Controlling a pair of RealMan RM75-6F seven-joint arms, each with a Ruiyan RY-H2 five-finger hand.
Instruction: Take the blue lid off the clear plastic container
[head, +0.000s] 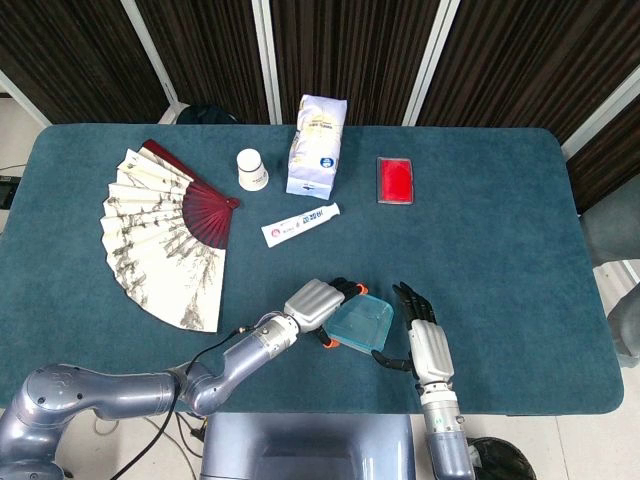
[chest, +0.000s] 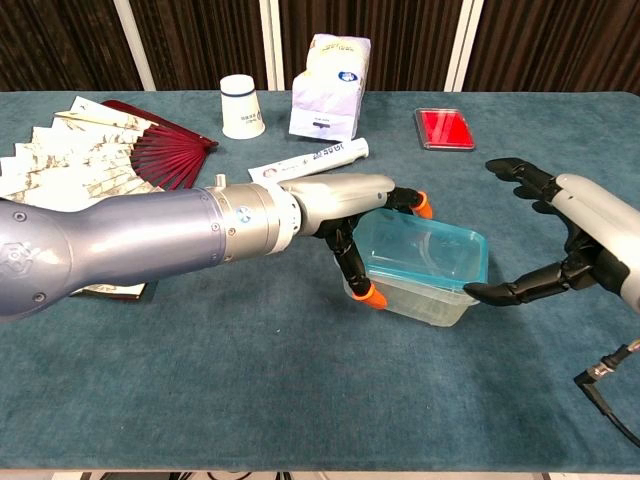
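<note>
The clear plastic container (chest: 425, 298) with its blue lid (chest: 425, 251) sits near the table's front edge, seen also as the blue lid (head: 363, 323) in the head view. My left hand (chest: 345, 215) grips the container's left end, orange-tipped fingers wrapped around the rim and side. My right hand (chest: 570, 245) hovers open just right of the container, fingers spread; a lower fingertip nearly touches the container's right side. In the head view the left hand (head: 318, 303) and right hand (head: 425, 340) flank the box.
A paper fan (head: 165, 230) lies at the left. A white cup (head: 252, 169), a white bag (head: 317, 145), a tube (head: 300, 225) and a red flat case (head: 395, 180) sit further back. A black cable (chest: 605, 375) runs at the front right.
</note>
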